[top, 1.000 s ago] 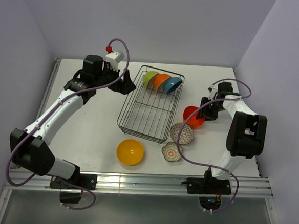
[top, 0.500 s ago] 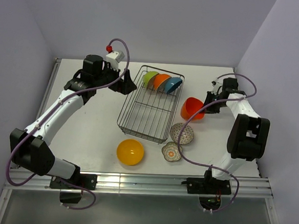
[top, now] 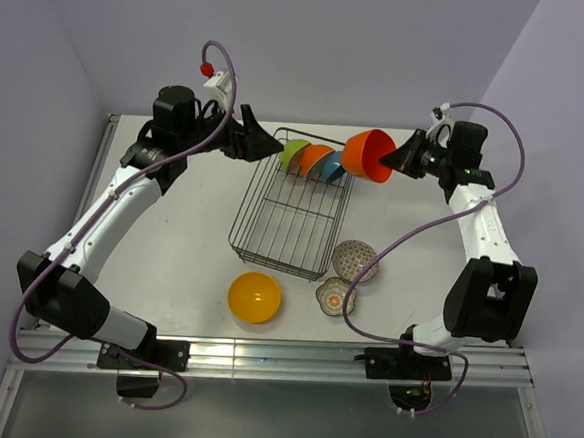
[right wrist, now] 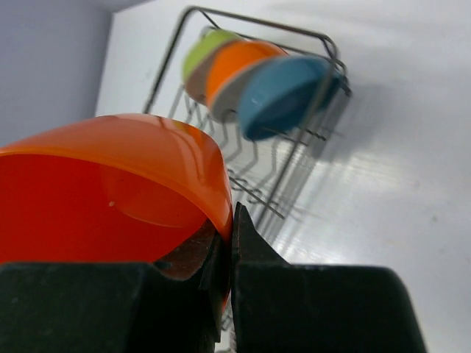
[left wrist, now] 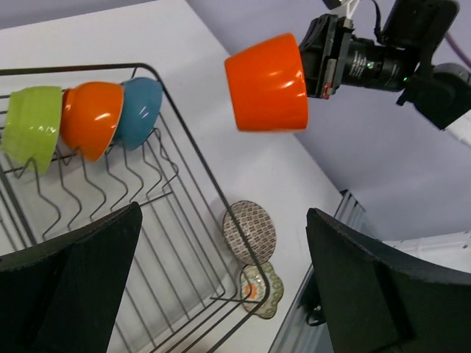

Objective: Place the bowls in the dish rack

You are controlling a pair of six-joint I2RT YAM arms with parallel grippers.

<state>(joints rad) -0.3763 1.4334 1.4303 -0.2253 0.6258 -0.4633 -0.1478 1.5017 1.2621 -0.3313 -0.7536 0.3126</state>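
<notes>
My right gripper (top: 396, 161) is shut on the rim of the red-orange bowl (top: 368, 155), holding it tilted in the air at the far right corner of the dish rack (top: 239, 218). In the right wrist view the fingers pinch the bowl's wall (right wrist: 110, 191). A green bowl (top: 294, 154), an orange bowl (top: 314, 160) and a blue bowl (top: 338, 167) stand on edge at the rack's far end. My left gripper (top: 264, 145) hovers open at the rack's far left corner, holding nothing. The yellow bowl (top: 254, 297), the patterned bowl (top: 354, 260) and the scalloped floral bowl (top: 335, 296) lie on the table.
The near part of the rack (left wrist: 184, 279) holds no bowls. The patterned bowl (left wrist: 249, 232) and floral bowl (left wrist: 261, 288) lie just outside the rack's near right corner. Walls close in the table at the back and on both sides.
My right gripper shut on the red-orange bowl and lifted it from the table up and back to the rack's far right corner. The left gripper rose slightly at the far left corner.
</notes>
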